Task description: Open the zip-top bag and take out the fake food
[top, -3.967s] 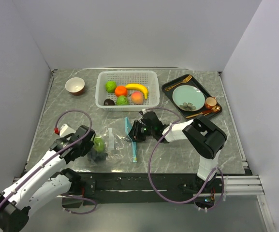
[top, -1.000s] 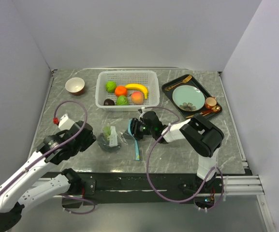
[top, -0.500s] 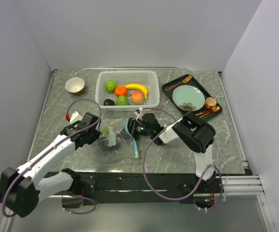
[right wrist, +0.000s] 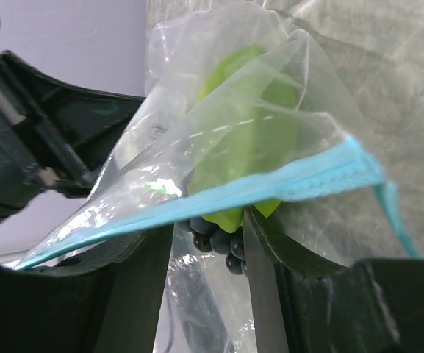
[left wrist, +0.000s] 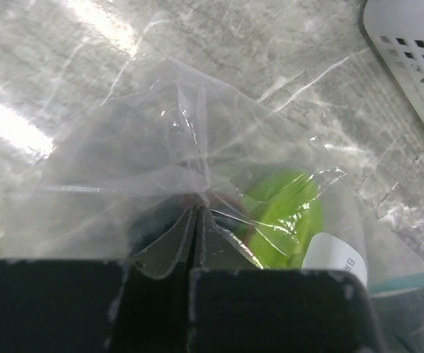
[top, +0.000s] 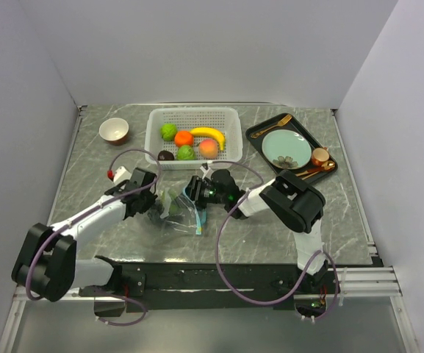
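Observation:
The zip-top bag (top: 176,208) lies mid-table, clear plastic with its teal zip strip (top: 197,213) on the right side. My left gripper (top: 153,207) is shut on a fold of the bag's plastic (left wrist: 197,209). A green fruit (left wrist: 285,217) shows through the bag just beyond it. My right gripper (top: 197,193) is at the bag's mouth with its fingers apart (right wrist: 209,228). The zip strip (right wrist: 270,184) crosses in front of them. Dark purple grapes (right wrist: 219,239) and the green fruit (right wrist: 248,140) sit at the fingertips.
A white basket (top: 153,140) behind the bag holds an orange (top: 184,137), a banana (top: 209,134), a peach (top: 209,148), two green fruits and a dark piece. A black tray (top: 259,136) with a pale-green plate (top: 286,148) is at the back right. A small bowl (top: 114,130) stands at the back left.
My left gripper has moved away from the table's near edge to the bag's left side. My right gripper has shifted left into the bag's mouth. The bag has bunched up between them.

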{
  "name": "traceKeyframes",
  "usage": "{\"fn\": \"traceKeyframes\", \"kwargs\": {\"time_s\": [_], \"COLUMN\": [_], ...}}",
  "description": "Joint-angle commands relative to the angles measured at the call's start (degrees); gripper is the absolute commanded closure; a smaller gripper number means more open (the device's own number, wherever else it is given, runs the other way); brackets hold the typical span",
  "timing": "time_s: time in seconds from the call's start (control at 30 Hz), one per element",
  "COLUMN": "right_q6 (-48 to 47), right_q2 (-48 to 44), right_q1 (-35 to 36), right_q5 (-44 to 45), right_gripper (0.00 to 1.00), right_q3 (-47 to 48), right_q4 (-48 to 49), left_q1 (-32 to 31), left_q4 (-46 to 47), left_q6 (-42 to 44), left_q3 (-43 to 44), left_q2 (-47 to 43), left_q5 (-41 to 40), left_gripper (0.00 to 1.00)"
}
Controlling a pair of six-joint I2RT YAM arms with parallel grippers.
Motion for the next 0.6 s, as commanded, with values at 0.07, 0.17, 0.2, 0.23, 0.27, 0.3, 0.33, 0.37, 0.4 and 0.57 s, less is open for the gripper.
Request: {"fn": "traceKeyframes", "kwargs": {"time_s": [0.07,0.17,0.2,0.23,0.27,0.3,0.33,0.37,0.4,0.57], "right_q6": [0.04,-0.49,-1.53,-2.06,-2.51,-3.38,-3.82,-4.00,-4.09,-4.70], "right_q2": [1.54,1.28,1.19,1.10,0.93,0.67,0.31,0.22,0.14,0.58], "right_q1": [0.58,0.76,0.93,0.93,1.45,1.63,1.90,2.07,2.16,2.42], "right_q5": [4.08,5.31,5.75,6.53,7.06,7.59,7.94,8.56,8.74,9.61], "right_gripper": [0.51,0.51,0.51,0.50,0.47,0.45,0.43,0.39,0.37,0.30], "right_q3": [3.15,3.58,4.37,4.64,4.82,4.91,5.17,5.08,5.26,6.22], "right_q4": [-4.23,-6.51,-7.66,-8.46,-9.59,-10.22,-10.66,-11.01,-11.19,-12.15], "left_q1": [0.30,0.30,0.30,0.30,0.21,0.21,0.21,0.21,0.21,0.21], "left_q4": [8.23,10.86,11.48,12.01,12.71,13.07,13.50,14.03,14.21,15.88], "left_q6": [1.52,2.31,2.48,2.66,3.10,3.28,3.45,3.71,3.80,4.68], "left_q3": [-2.86,-3.83,-4.01,-4.01,-4.01,-4.01,-4.01,-4.10,-4.10,-4.54], "left_q2": [3.57,5.06,5.42,5.77,6.64,7.09,7.44,7.97,8.15,8.76], "left_q5": [2.05,4.16,5.29,5.65,6.09,6.44,7.06,7.32,7.59,9.34], "left_gripper": [0.99,0.99,0.99,0.99,0.99,0.99,0.99,0.99,0.99,0.99]}}
